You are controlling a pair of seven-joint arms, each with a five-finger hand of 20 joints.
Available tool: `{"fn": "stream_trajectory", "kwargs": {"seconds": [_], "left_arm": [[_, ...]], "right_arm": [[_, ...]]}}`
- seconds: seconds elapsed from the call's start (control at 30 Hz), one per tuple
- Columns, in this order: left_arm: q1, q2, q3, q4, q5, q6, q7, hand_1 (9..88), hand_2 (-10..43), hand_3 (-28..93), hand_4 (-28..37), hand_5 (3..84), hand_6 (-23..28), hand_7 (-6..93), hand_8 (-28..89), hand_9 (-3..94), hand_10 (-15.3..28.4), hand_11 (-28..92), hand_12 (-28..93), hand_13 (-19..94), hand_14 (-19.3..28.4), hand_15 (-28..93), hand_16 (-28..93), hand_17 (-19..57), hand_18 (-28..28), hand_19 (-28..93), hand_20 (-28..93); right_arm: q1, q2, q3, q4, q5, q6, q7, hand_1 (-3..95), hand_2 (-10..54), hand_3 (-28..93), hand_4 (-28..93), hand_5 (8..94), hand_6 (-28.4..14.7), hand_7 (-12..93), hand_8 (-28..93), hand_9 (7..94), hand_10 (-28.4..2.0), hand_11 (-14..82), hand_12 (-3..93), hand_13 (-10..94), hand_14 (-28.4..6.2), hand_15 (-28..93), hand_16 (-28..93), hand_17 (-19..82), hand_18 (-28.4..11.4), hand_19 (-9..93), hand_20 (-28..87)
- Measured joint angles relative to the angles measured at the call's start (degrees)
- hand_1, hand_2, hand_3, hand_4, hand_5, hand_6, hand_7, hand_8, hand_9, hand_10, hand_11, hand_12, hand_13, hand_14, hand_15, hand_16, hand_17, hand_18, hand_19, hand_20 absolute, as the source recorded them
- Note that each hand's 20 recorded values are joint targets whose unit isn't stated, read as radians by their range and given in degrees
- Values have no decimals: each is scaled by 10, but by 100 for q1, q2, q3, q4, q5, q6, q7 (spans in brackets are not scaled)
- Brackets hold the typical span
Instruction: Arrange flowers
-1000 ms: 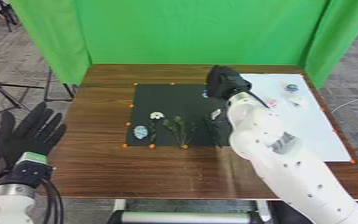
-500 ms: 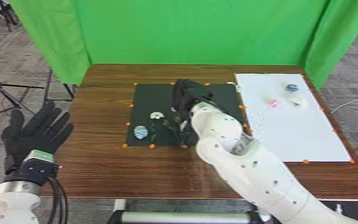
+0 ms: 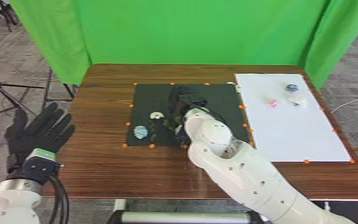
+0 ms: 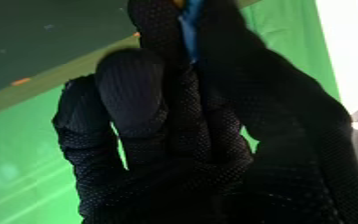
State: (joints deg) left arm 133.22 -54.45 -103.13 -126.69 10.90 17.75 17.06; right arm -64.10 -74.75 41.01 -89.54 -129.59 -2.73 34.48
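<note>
In the head view, my right hand (image 3: pixel 184 96) is over the upper middle of the dark mat (image 3: pixel 144 100). The right wrist view has my right hand (image 4: pixel 171 120) pinching a thin blue thing (image 4: pixel 190 27) between thumb and fingers; its full shape is hidden. On the mat's left part lie a white flower (image 3: pixel 157 115) and a pale blue flower (image 3: pixel 141 132), with dark stems beside them partly covered by the right hand and arm. A blue-grey flower (image 3: pixel 292 87), a pink one (image 3: pixel 273 103) and a white one (image 3: pixel 297 101) rest on the white sheet. My left hand (image 3: pixel 38 132) is open left of the table.
The white sheet (image 3: pixel 295 135) covers the table's right side, beside the dark mat. Small orange markers line both. Brown wood (image 3: pixel 122 172) borders the mat at the left and front. A green curtain (image 3: pixel 193 32) hangs behind the table.
My right hand has moved left from the mat's upper right edge to its upper middle, uncovering more of the white sheet. My left hand has shifted slightly.
</note>
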Motion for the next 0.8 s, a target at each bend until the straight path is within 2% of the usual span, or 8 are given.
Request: {"fn": "stream_trajectory", "kwargs": {"seconds": [0.17, 0.3, 0.57, 0.8], "left_arm": [[1, 0, -3, 0, -45, 17, 27, 241, 136, 686, -283, 395, 72, 134, -86, 299, 139, 223, 77, 188, 136, 348, -92, -60, 118, 288, 87], [2, 7, 2, 0, -142, 38, 139, 237, 134, 688, -283, 395, 72, 137, -87, 300, 138, 225, 76, 190, 136, 351, -92, -60, 119, 288, 86], [27, 9, -10, 0, -176, 50, 225, 233, 131, 689, -283, 396, 72, 138, -88, 301, 138, 224, 76, 194, 136, 353, -91, -59, 121, 291, 88], [23, 9, -7, 0, -173, 64, 204, 239, 132, 690, -283, 396, 73, 141, -89, 304, 138, 228, 78, 196, 137, 359, -92, -60, 122, 293, 89]], "right_arm": [[-1, 10, 5, 3, -50, -44, -92, 551, -95, 716, -282, 657, -30, 344, 7, 700, -137, 179, 232, 691, -66, 577, 386, 356, -236, 831, 344], [-5, 11, 35, -11, -41, -193, -90, 554, -95, 717, -282, 658, -30, 342, 4, 676, -146, 187, 185, 688, -58, 559, 392, 353, -237, 830, 344], [-78, 33, 147, -154, -6, -561, -76, 514, -95, 747, -283, 656, -28, 284, -5, 666, -151, 162, 158, 695, -58, 543, 378, 354, -240, 832, 344], [-109, 40, 169, -273, 107, -603, -79, 494, -95, 766, -283, 623, -27, 233, -132, 705, -141, 196, 173, 710, -77, 585, 375, 359, -244, 842, 351]]}}
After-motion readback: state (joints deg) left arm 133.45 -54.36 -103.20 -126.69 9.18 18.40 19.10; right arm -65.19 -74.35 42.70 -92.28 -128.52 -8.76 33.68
